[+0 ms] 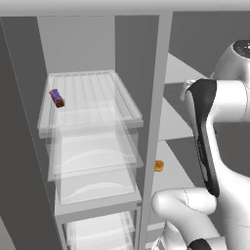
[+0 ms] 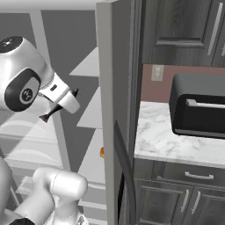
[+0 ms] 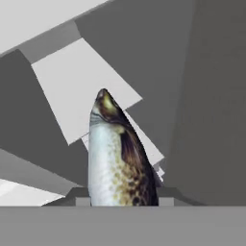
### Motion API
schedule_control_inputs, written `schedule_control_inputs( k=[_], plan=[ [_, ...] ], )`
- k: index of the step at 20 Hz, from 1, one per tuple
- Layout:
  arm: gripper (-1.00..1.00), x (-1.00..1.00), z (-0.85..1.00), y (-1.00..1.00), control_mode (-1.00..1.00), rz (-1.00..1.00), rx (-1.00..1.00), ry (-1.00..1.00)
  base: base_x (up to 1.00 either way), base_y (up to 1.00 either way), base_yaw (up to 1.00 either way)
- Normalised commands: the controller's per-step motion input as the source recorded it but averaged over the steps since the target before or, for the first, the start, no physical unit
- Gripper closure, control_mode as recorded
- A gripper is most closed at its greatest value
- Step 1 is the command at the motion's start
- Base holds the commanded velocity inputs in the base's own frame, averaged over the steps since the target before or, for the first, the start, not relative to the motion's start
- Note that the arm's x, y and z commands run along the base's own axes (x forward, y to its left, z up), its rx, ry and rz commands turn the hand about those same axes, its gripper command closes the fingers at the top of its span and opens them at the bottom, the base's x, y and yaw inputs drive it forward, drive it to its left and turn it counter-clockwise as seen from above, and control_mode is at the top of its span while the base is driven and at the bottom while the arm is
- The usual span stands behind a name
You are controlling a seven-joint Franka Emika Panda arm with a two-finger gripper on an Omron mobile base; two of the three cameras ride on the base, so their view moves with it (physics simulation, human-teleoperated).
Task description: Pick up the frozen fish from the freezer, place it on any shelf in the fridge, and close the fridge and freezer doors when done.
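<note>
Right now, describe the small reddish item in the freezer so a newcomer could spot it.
Look at the left compartment with the clear stacked shelves. On the top shelf, near its left edge, lies the small packet, dark red with a purple end. It is the one coloured thing on those pale shelves.

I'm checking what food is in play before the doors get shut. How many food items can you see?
3: the fish held in the hand; a wrapped item on the top left shelf; an orange item on a right shelf. Others may be hidden.

flat, even rendered light; soft shadows; slightly blurry
</note>
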Motion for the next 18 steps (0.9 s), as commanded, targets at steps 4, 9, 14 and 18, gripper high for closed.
schedule_control_inputs(
  k=[4,9,14,18],
  plan=[
    [1.0,-0.39,-0.66,0.27,-1.0,0.17,0.01,0.0,0.0,0.0,0.0],
    [1.0,-0.14,-0.06,0.92,-1.0,0.1,0.0,-0.03,0.0,0.0,0.0],
    [1.0,0.0,0.0,1.0,-1.0,0.01,-0.02,-0.04,0.0,0.0,0.0],
    [1.0,-0.02,0.11,1.0,-1.0,0.0,0.0,0.0,0.0,0.0,0.0]
  ],
)
